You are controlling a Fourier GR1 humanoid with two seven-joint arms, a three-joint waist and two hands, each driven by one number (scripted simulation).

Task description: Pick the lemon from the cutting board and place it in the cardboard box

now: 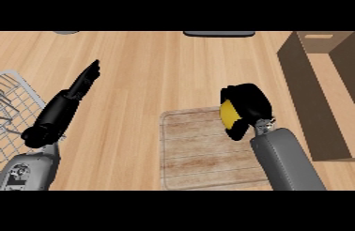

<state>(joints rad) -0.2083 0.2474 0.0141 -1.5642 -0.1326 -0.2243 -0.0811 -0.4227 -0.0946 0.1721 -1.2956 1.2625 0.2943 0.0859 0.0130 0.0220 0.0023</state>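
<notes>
The right hand (244, 105) sat right of the frame's centre, its black fingers curled round the yellow lemon (228, 113), which showed only as a bright patch between fingers and thumb; hand and lemon lay over the upper right corner of the cutting board (201, 155), a pale rectangular slab of streaked wood with rounded corners and a shallow groove near its rim; whether the lemon touched the board could not be told; the grey right forearm (284, 162) rose from the lower edge; the cardboard box (326, 80), brown, matte and open-topped, stood at the right edge, near the hand; the left hand (84, 80) rested at the left, fingers straight, holding nothing; a wire rack (17, 103) of thin metal bars lay at the left edge; the counter (159, 70) was light wood planking with fine grain.
</notes>
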